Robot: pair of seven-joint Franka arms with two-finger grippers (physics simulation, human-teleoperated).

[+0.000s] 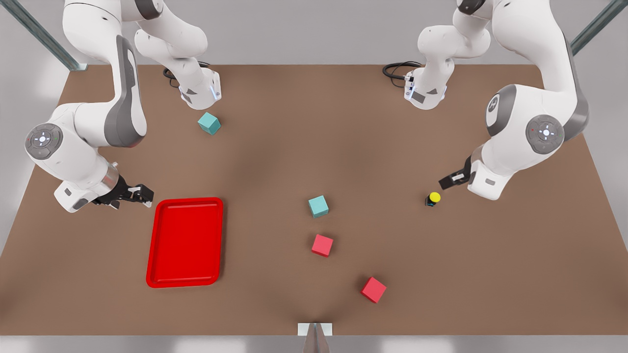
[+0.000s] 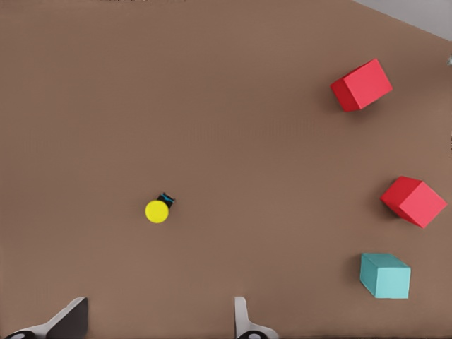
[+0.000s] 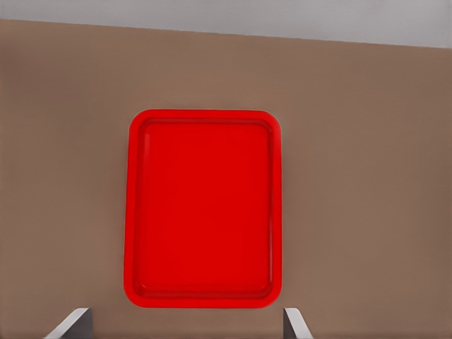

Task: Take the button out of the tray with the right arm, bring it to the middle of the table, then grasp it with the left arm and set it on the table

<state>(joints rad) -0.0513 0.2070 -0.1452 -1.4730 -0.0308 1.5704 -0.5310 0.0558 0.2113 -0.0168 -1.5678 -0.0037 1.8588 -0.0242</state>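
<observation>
While the button (image 1: 433, 198) rests on the table (image 1: 274, 147) (upright), both grippers hover open.

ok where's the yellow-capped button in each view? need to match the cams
Front view: the tiny dark-bodied, yellow-capped button stands on the plain brown table at the front view's right, just off the left end effector.
Left wrist view: button on bare table, apart from the cubes.
Right wrist view: not in it.
Shared landmark: the teal cube beside the two red cubes.
</observation>
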